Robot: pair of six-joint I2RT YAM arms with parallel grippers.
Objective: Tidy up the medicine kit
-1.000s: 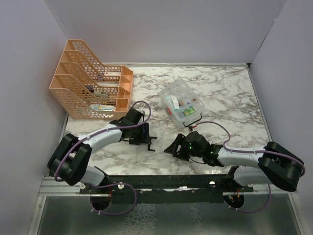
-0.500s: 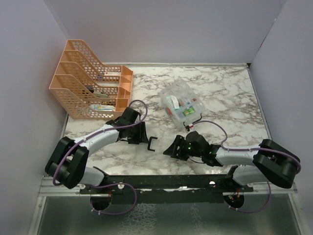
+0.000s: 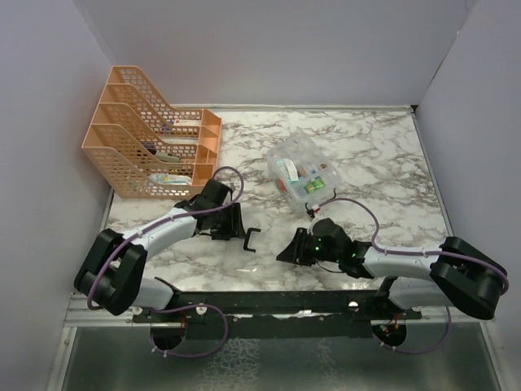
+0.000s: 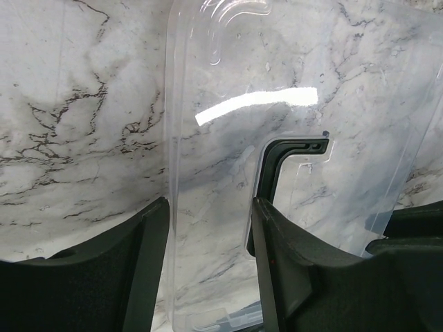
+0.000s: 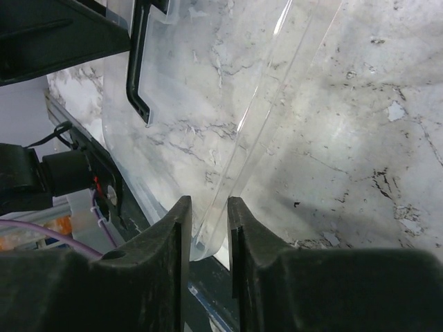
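The kit's clear lid [image 4: 228, 104] is thin, glossy plastic. It is probably light, slippery and apt to flex mid-panel, so the rim or the black handle [image 4: 277, 149] looks the safer hold. It passes between the half-open left jaws, one finger outside its edge, the other at the handle; whether they grip, I cannot tell. The right jaws stand narrow around its rim, contact unclear. The box [image 3: 304, 173] sits on the surface [image 3: 391, 147] well beyond both.
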